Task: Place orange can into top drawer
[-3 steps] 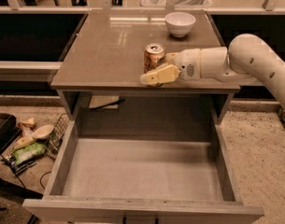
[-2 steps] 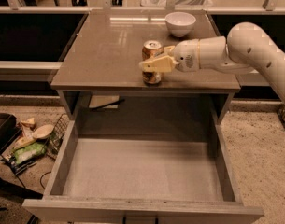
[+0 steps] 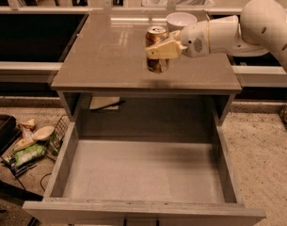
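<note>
The orange can (image 3: 156, 36) is held upright above the front middle of the grey tabletop (image 3: 105, 55). My gripper (image 3: 155, 52) reaches in from the right at mid-height of the can. One cream finger (image 3: 164, 49) crosses the can's front and the other is hidden behind it, so the gripper is shut on the can. The can's base is clear of the top. The top drawer (image 3: 143, 173) is pulled wide open below the table's front edge. Its pale bottom holds nothing.
A white bowl (image 3: 180, 20) sits on the tabletop behind the can, close to my wrist. My white arm (image 3: 265, 22) comes in from the upper right. Bags and clutter (image 3: 27, 145) lie on the floor left of the drawer. Dark shelving runs on both sides.
My gripper has moved up from beside the can's base to around its middle, and the finger now crosses the can's front. The can has been lifted with the gripper.
</note>
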